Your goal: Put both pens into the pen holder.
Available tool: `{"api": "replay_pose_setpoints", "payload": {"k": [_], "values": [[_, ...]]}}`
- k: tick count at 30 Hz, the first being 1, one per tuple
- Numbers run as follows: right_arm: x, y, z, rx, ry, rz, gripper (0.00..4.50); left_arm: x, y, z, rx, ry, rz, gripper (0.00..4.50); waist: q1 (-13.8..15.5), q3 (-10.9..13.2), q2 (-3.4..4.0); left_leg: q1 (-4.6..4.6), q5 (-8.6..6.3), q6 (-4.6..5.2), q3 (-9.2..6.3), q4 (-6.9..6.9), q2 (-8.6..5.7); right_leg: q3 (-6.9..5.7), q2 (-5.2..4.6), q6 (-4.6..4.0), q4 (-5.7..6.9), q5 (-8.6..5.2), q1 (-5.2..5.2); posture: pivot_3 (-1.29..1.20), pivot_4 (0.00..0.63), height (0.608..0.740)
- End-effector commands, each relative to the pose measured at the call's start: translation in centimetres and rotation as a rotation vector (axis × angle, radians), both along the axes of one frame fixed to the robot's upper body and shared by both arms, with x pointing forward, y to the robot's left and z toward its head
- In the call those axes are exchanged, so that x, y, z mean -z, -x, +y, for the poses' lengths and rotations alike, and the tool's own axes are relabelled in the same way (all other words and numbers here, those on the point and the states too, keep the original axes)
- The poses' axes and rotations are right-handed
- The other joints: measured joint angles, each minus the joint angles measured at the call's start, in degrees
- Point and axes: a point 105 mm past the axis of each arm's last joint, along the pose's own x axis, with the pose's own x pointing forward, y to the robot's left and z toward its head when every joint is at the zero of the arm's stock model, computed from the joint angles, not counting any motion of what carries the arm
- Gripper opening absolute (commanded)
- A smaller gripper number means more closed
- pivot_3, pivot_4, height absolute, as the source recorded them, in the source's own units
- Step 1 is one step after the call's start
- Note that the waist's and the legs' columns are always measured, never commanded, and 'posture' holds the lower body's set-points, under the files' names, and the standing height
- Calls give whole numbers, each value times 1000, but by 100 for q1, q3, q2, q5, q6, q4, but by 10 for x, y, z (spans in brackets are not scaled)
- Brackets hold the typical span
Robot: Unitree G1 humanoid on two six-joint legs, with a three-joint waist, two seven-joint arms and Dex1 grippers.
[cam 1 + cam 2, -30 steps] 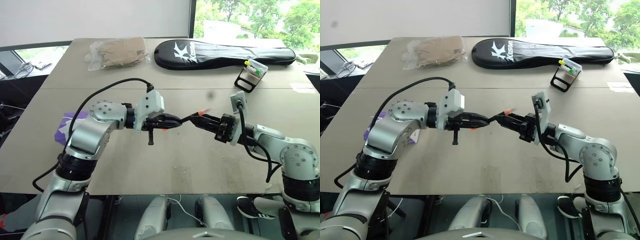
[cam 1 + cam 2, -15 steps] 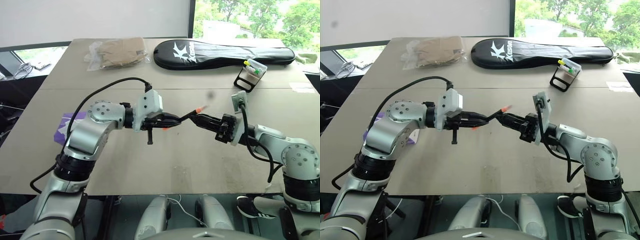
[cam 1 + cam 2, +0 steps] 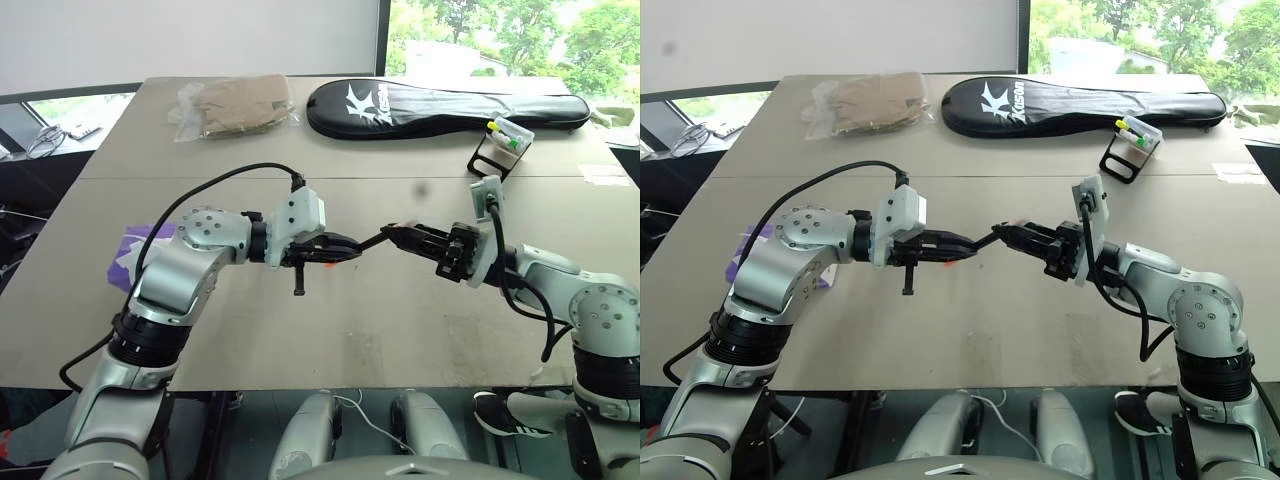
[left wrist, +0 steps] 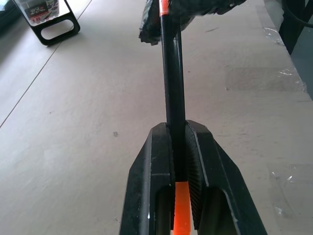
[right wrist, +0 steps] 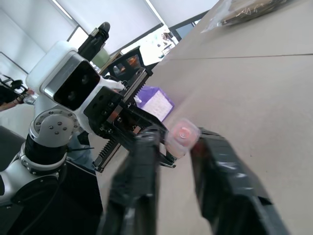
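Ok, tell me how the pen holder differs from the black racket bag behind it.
The pen holder is small, while the racket bag is long. The pen holder stands tilted on a black frame; the racket bag lies flat. The pen holder has a clear top with yellow-green bits, while the racket bag is black and silver-grey with white lettering. Both sit at the far side of the table.

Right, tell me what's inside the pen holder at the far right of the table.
The pen holder tilts beside the black racket bag. Through its clear top, yellow and green bits show. What they are, and anything deeper inside, is hidden by the black frame.
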Motion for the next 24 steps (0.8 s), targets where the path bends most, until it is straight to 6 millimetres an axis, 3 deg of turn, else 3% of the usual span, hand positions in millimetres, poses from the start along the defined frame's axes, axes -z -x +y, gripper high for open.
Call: {"api": "replay_pose_setpoints", "payload": {"k": [1,7,10,14,16,20,22,24], "values": [[-10,6,5,-35,-16,-45,81,-8,7,-6,38,-4,-54,0,1,0,0,0,0,0,0,0,0,0,0,0,-1,0,0,0,150,740],[-9,3,1,-12,-3,-50,81,-11,6,-5,19,15,-49,0,-1,0,0,0,0,0,0,0,0,0,0,0,0,0,0,0,150,740],[-9,-4,-11,67,19,-93,81,-22,-1,2,-51,72,-3,1224,0,0,0,0,0,0,0,0,0,0,0,0,0,0,0,0,150,740],[-31,-33,-47,316,44,-248,81,-45,-15,6,-200,238,30,3205,13,1,-1,-2,0,0,0,2,0,-2,0,1,0,0,0,0,150,740],[-43,-46,-67,440,111,-347,81,-52,-22,8,-272,306,12,3260,12,1,-1,-1,0,0,2,3,-2,-4,0,2,0,0,0,0,150,740],[-88,-74,-114,749,261,-600,81,-65,-35,8,-394,427,-57,3260,12,1,-1,-1,13,-21,12,3,-2,-5,1,3,2,1,-5,0,150,740],[-109,-83,-136,904,380,-737,81,-65,-33,1,-397,435,-103,3260,15,2,0,-2,13,-22,16,-1,-2,-3,1,2,5,1,-11,0,150,740],[-123,-85,-145,971,421,-815,81,-64,-29,-6,-390,446,-116,3260,18,2,-1,-4,14,-24,23,-6,0,1,1,2,4,1,-16,0,150,740]]}}
